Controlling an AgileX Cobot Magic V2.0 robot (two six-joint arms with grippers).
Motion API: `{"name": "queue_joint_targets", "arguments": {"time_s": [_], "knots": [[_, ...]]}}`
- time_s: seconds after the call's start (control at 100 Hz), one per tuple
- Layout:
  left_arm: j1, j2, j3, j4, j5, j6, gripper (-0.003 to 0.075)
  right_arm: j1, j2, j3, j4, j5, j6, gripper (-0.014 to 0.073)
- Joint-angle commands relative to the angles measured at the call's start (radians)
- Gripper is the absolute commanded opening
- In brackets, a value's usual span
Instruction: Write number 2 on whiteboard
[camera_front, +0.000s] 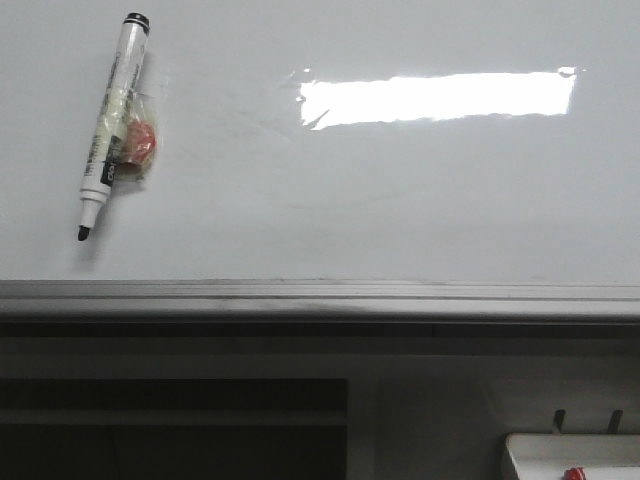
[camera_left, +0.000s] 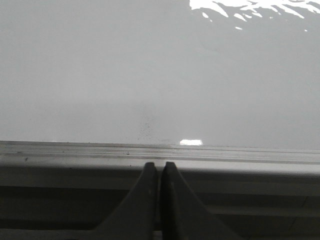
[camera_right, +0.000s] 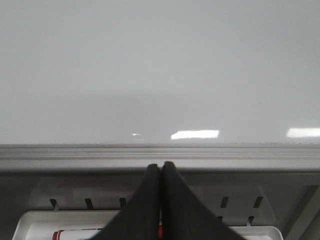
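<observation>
The whiteboard (camera_front: 400, 200) fills the front view, glossy white with a grey bottom rail and a bright reflection; no number 2 shows on it. A white marker (camera_front: 112, 125) with a black tip pointing down and a black cap end lies on the board at the far left, with a red item under clear tape beside it. Neither gripper shows in the front view. My left gripper (camera_left: 159, 166) is shut and empty, its tips just below the board's rail (camera_left: 160, 152). My right gripper (camera_right: 161, 166) is shut and empty, also just below the rail (camera_right: 160, 152).
A small white tray (camera_front: 570, 455) with a red item sits below the board at the lower right; in the right wrist view the tray (camera_right: 40, 222) holds a red-capped marker (camera_right: 75, 234) under my fingers. A dark frame runs below the rail.
</observation>
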Motion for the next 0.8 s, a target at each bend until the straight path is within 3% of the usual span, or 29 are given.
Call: {"name": "queue_joint_targets", "arguments": {"time_s": [0.0,0.56,0.68,0.79], "knots": [[-0.003,-0.027,0.011,-0.007,-0.066,-0.003,-0.002,0.0,-0.022,0.025,-0.012,-0.027,-0.006,-0.0061],[-0.003,-0.027,0.011,-0.007,-0.071,-0.003,-0.002,0.0,-0.022,0.025,-0.012,-0.028,-0.006,-0.0061],[-0.003,-0.027,0.011,-0.03,-0.15,-0.003,-0.002,0.0,-0.022,0.025,-0.013,-0.063,-0.006,-0.0061],[-0.003,-0.027,0.011,-0.079,-0.319,-0.003,-0.002,0.0,-0.022,0.025,-0.013,-0.19,-0.006,-0.0061]]}}
